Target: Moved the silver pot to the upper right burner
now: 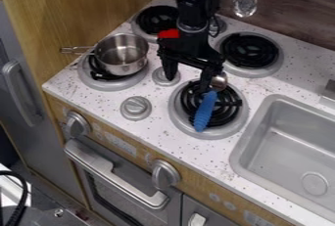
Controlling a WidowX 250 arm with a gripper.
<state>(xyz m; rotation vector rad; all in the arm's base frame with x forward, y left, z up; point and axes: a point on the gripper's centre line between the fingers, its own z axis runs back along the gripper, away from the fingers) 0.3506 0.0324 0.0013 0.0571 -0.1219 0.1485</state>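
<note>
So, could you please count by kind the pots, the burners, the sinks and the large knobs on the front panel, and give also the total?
Silver pot: 1
Burners: 4
Sink: 1
Large front knobs: 2
Total: 8

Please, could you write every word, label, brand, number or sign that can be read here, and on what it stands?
None can be read.
Pale patch on the wooden front panel, between the two front knobs: too small and blurred.
Round marks on the panel, right of the knobs: too small.
Pale patch farther right: too blurred.
</note>
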